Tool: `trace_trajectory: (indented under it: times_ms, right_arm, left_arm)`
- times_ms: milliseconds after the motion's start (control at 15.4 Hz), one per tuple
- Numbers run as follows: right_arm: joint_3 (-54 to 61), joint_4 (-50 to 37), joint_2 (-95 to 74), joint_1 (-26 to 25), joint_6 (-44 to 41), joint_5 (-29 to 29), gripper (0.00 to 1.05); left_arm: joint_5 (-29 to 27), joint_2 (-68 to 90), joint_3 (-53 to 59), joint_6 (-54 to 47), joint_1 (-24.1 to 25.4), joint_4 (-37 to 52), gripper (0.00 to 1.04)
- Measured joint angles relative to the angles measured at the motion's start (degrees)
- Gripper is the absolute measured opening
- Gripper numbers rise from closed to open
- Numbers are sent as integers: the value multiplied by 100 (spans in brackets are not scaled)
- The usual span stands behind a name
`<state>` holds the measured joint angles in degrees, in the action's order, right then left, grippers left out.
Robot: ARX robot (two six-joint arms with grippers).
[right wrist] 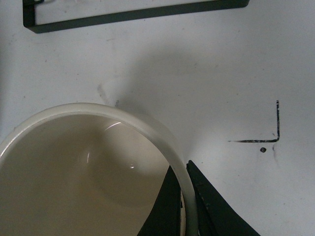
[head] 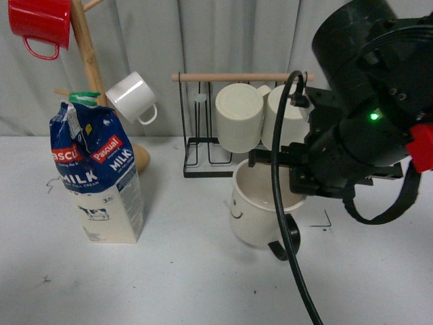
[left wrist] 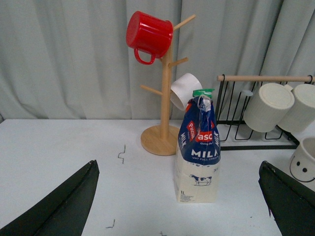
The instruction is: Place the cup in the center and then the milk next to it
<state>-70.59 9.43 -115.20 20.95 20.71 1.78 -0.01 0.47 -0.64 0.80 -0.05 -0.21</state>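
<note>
Cup (head: 260, 210) sits on the white table (head: 203, 284) right of the middle, smiley face toward the left and black handle pointing forward and right. It is just in front of a black wire rack (head: 203, 162) that holds two cream mugs (head: 238, 116). Whether its base rests on the table I cannot tell.

The right claw (right wrist: 180, 169) is pinched onto the cup rim, one finger inside the wall and one outside. A black corner mark (right wrist: 270, 132) lies on the table near that side of the cup.

The milk (head: 101, 176) stands upright at the left, well apart from the cup. Behind it is a wooden mug tree (head: 84, 47) with a red mug (head: 39, 20) and a white mug (head: 132, 97).

The left claw (left wrist: 178, 164) is spread wide and holds nothing, facing the milk carton.
</note>
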Motion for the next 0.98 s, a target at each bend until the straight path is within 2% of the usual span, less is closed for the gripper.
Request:
trace_trajectory:
  times_ms: [260, 586, 781, 847, 977]
  right_arm:
    - [-564, 332, -413, 229, 243, 328, 3]
    - [-1298, 780, -999, 225, 413, 328, 3]
    - [-1434, 780, -1078, 214, 420, 157, 26]
    - [-1434, 758, -1034, 192, 417, 4, 39]
    - [-1279, 485, -791, 111, 409, -260, 57]
  left_arm:
    - [0, 0, 0, 0, 0, 0, 98]
    - [0, 0, 0, 0, 0, 0, 98]
    - [0, 0, 0, 0, 0, 2, 98]
    - [0, 0, 0, 0, 0, 0, 98]
    - [0, 0, 0, 0, 0, 2, 98]
